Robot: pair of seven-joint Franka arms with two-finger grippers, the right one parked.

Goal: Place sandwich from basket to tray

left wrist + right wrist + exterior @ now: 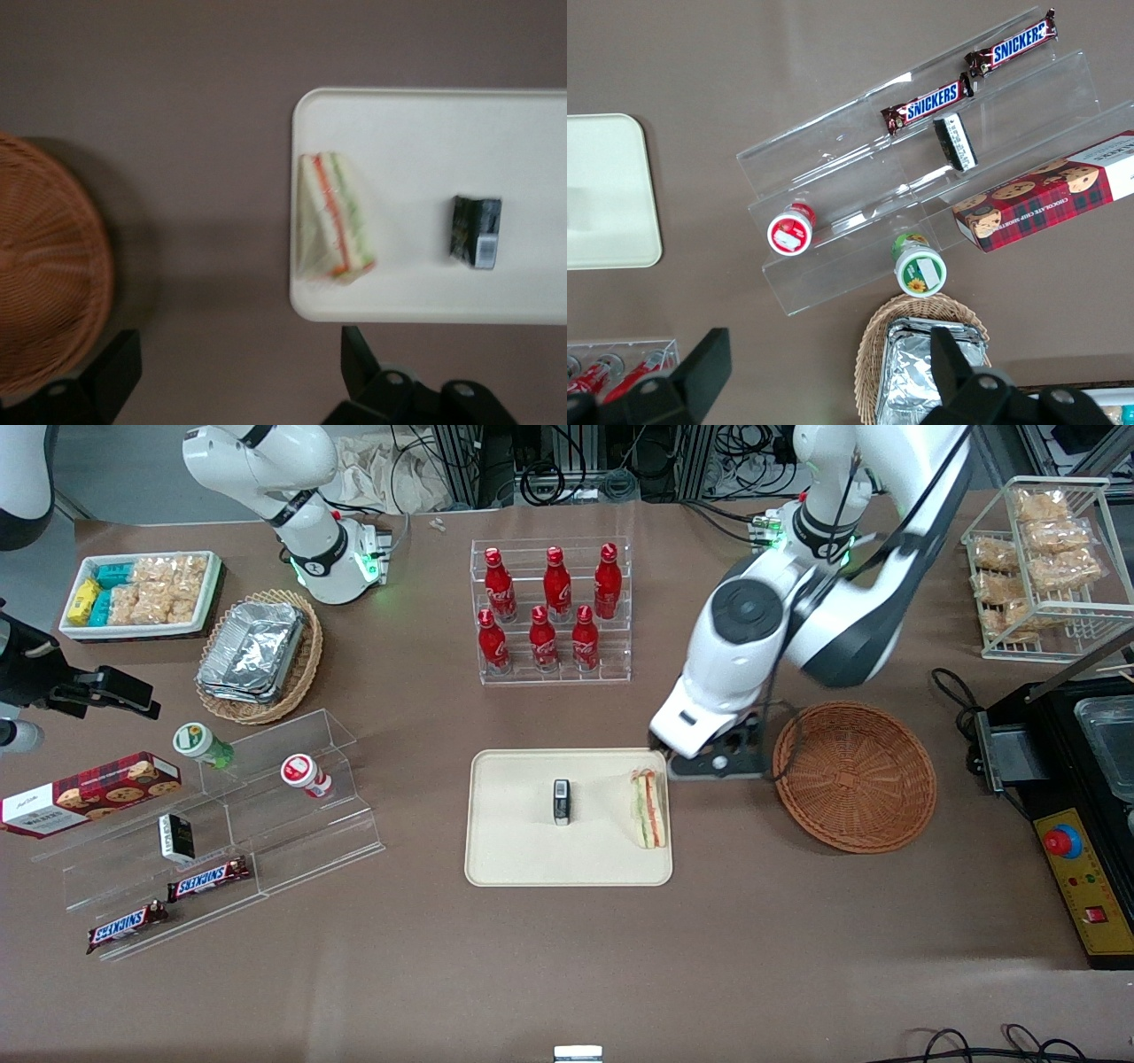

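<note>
brown bench (549, 957): sandwich (648, 808) lies on the tray (514, 850) at its basket-side rim. hand (718, 760), released and empty, hovers between tray and basket (855, 776). careless retreat could nudge the sandwich off the rim.

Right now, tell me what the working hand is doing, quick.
Left hand: open and holding nothing, hanging over the table between the tray and the basket; the sandwich lies on the tray.

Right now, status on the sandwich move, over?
Gripper open, empty, above bare table between basket and tray. Sandwich on tray, at the basket-side edge. Small dark packet mid-tray, clear of it.
</note>
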